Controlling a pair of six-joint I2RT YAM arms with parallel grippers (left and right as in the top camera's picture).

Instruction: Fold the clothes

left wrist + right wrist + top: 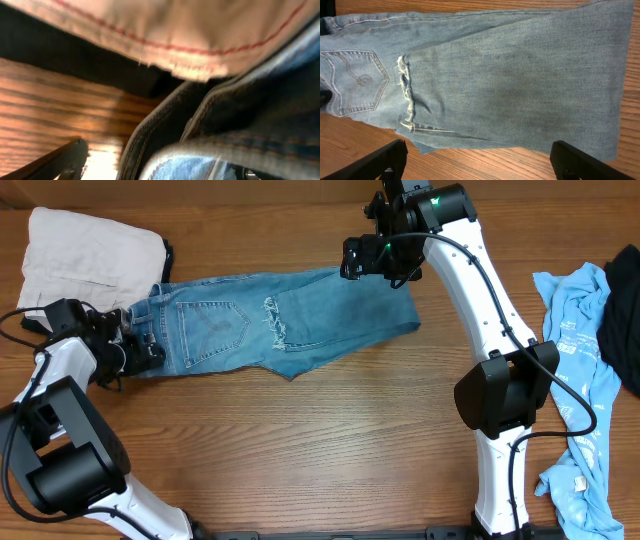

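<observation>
The jeans (280, 320) lie flat on the wooden table (300, 450), at its far side left of centre, as a long band folded over on itself. The waist is at the left and the folded end at the right. The denim is light blue, washed and faintly mottled in the right wrist view (510, 80). One stitched back pocket (212, 320) faces up. Just right of it, one frayed white edge (405, 95) runs across the cloth.

The left gripper (135, 350) sits at the waistband. Its camera is partly filled with thick seamed denim (260, 110) and only one dark finger (55, 162) shows clearly, but the gripper is still open.

The right gripper (479, 146) hangs over the far right part of the jeans, its two fingers spread wide with nothing between them.

One pair of beige trousers (90, 255), smooth and folded into a block with red stitching, lies at the far left, just beside the waistband. One cyan T-shirt (580, 380) with white print lies crumpled along the right edge. One dark garment (625, 320) lies beside it.
</observation>
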